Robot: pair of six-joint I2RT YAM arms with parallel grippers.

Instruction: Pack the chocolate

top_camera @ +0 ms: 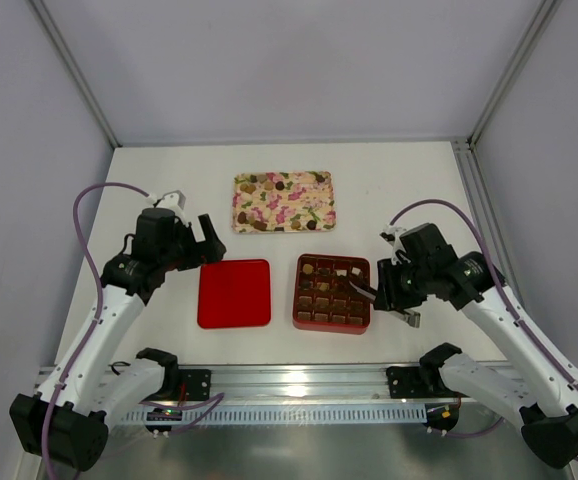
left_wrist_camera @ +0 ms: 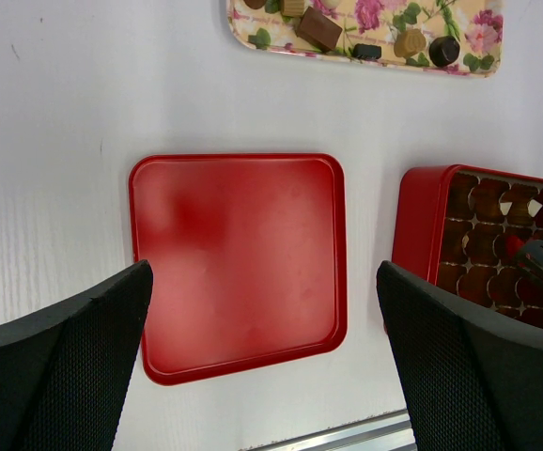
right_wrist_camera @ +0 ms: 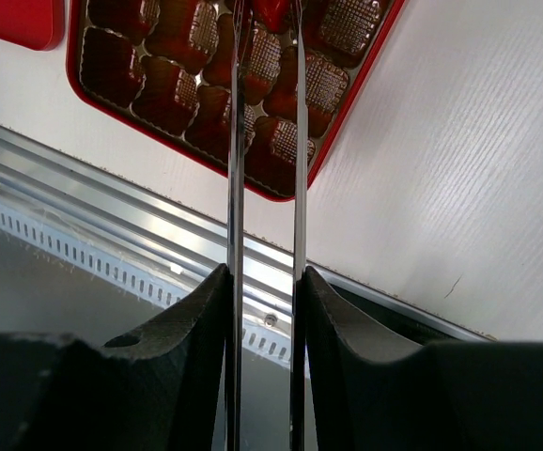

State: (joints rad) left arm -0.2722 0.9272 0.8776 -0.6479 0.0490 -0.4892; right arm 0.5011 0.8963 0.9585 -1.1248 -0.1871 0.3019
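Tongs (right_wrist_camera: 237,188) pinched in right gripper (right_wrist_camera: 264,277), tips over red box (top_camera: 297,295); left gripper (left_wrist_camera: 262,272) spread above red lid (top_camera: 234,293).

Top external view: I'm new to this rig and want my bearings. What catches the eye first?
The red box, partly filled with chocolates, sits front and centre, a flat red lid to its left. The right gripper holds metal tongs over the box; behind lies a floral tray with loose chocolates.
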